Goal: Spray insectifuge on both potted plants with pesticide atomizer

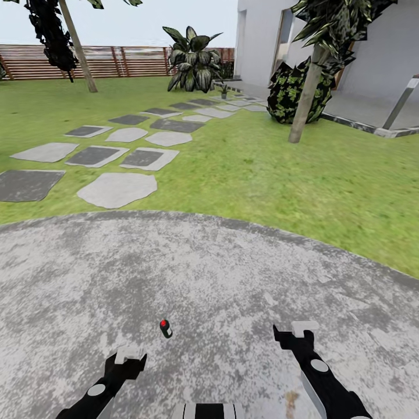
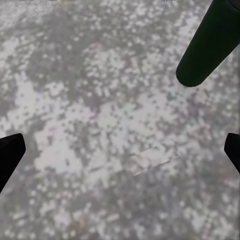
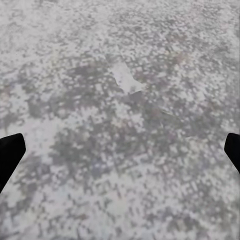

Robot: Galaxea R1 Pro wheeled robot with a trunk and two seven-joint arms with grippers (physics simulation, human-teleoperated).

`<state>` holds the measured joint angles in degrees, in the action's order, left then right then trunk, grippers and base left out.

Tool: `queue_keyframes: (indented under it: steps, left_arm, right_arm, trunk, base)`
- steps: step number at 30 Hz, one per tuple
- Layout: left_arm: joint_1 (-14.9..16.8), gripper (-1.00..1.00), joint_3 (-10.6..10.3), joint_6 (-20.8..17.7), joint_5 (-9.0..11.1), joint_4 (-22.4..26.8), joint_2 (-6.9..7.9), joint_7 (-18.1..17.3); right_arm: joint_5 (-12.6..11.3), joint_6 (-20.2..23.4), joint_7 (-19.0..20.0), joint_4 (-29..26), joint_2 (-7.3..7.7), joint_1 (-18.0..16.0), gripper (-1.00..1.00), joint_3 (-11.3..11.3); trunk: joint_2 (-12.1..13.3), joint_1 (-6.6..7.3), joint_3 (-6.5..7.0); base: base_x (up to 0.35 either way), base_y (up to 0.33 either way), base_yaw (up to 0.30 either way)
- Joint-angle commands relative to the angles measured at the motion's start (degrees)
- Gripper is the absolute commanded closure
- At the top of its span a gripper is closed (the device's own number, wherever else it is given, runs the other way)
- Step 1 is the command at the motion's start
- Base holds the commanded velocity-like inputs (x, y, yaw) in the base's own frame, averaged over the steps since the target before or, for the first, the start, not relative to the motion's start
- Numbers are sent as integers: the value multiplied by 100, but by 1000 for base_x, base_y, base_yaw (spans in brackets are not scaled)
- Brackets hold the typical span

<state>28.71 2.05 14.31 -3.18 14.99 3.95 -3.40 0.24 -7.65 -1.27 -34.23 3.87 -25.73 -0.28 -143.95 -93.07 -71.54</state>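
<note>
The pesticide atomizer (image 1: 166, 329) stands on the grey paved patio (image 1: 233, 279), a small dark green bottle with a red cap, at about 11 o'clock from the robot's trunk and just ahead of the left gripper (image 1: 129, 356); in the left wrist view its smooth, dark, rounded body (image 2: 207, 45) shows beyond the fingertips; that gripper's fingers are spread wide with nothing between them, and the right gripper (image 1: 295, 337) is likewise wide and empty over bare paving. The step in hand appears to be reaching for the bottle; the left gripper should probably swing toward 1 o'clock, centre the slim cylinder between the fingers, and close below the cap so the nozzle remains usable. The paving is mottled, speckled grey; the lawn (image 1: 262, 169) beyond is green with flat, irregular stepping stones (image 1: 116, 189); one small potted plant (image 1: 224, 91) sits far off at 12 o'clock.
</note>
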Motion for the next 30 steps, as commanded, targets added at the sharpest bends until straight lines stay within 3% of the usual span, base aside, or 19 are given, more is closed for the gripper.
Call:
queue_keyframes:
  steps: [1,13,30]
  left_arm:
    - [3,-100,23,19,-33,-4,0,-21]
    - [3,-100,23,19,-33,-4,-8,-21]
    - [7,-100,-23,19,-38,66,-24,-21]
  right_arm:
    - [3,-17,-13,4,0,-2,-100,1]
    - [3,-17,-13,4,0,-2,-100,1]
    - [9,-22,-10,37,-3,-2,-100,14]
  trunk:
    - [-1,1,-4]
    - [-1,1,2]
    - [-1,1,21]
  base:
    - [17,-12,0]
    - [64,-143,20]
    - [21,-8,53]
